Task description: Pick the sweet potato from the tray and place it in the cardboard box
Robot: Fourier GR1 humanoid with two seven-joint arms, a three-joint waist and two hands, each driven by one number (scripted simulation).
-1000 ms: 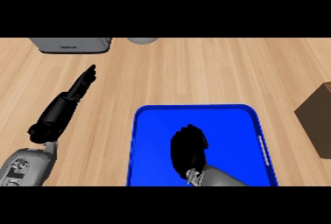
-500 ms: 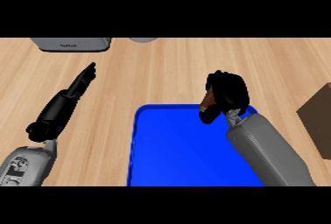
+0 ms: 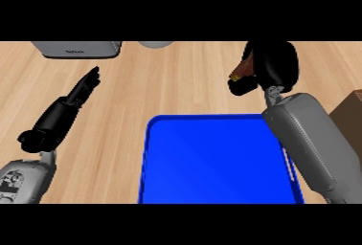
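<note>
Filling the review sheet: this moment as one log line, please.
right hand: shut on sweet potato, above counter | tray: no potato | left hand: open | cardboard box: right edge

the right hand [image 3: 272,64] is up above the wooden counter [image 3: 176,81], past the far edge of the blue tray [image 3: 212,162]. its black fingers curl round the sweet potato [image 3: 244,68], and only a brown bit peeks out. the cardboard box [image 3: 350,119] is at the right edge. the left hand [image 3: 67,107] rests on the left, fingers straight. a grey thing [image 3: 76,48] sits at the top.
</note>
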